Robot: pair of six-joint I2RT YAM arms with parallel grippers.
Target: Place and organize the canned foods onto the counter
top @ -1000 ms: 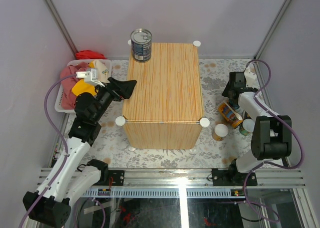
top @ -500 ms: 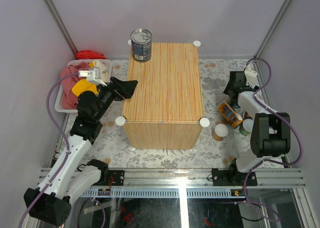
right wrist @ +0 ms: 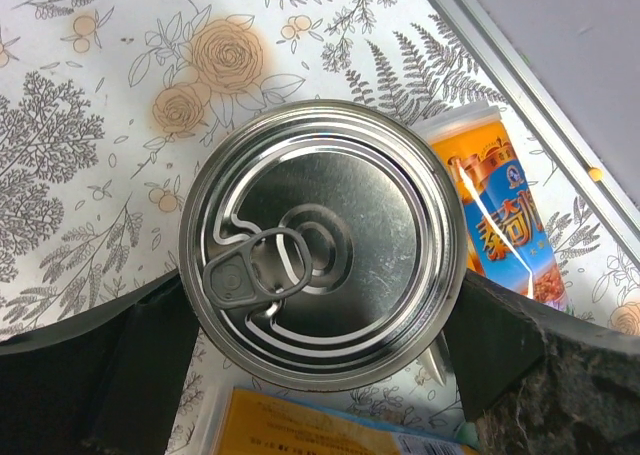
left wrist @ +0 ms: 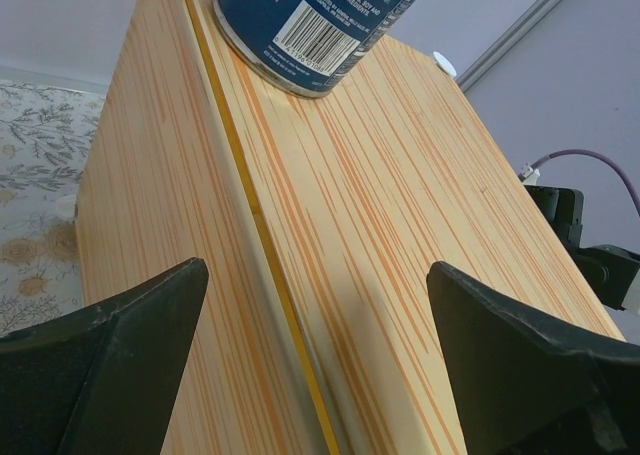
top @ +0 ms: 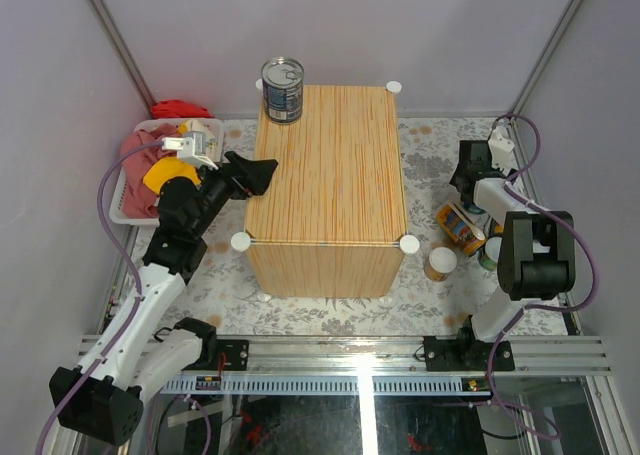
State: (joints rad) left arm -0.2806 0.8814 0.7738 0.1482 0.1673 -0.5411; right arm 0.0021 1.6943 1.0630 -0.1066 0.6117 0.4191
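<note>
The counter (top: pixel 330 175) is a light wood-grain box in the middle. One blue-labelled can (top: pixel 282 88) stands on its far left corner and also shows in the left wrist view (left wrist: pixel 310 25). My left gripper (top: pixel 256 175) is open and empty over the counter's left top edge (left wrist: pixel 320 365). My right gripper (top: pixel 470 185) is down at the counter's right, its open fingers (right wrist: pixel 130 375) on both sides of a silver-topped can (right wrist: pixel 320 245) that stands on the mat. Orange cans lie (top: pixel 460 227) or stand (top: pixel 440 262) near it.
A white basket (top: pixel 128 190) with pink and yellow cloths sits left of the counter, a red cloth (top: pixel 180 108) behind it. An orange can (right wrist: pixel 500 220) lies right beside the silver-topped can, and a yellow-labelled one (right wrist: pixel 330 430) lies just in front. The metal frame rail (right wrist: pixel 520 85) runs close by.
The left arm has moved slightly right over the counter's left edge, gripper still open. The right wrist has shifted a little toward the far side over the silver-topped can.
</note>
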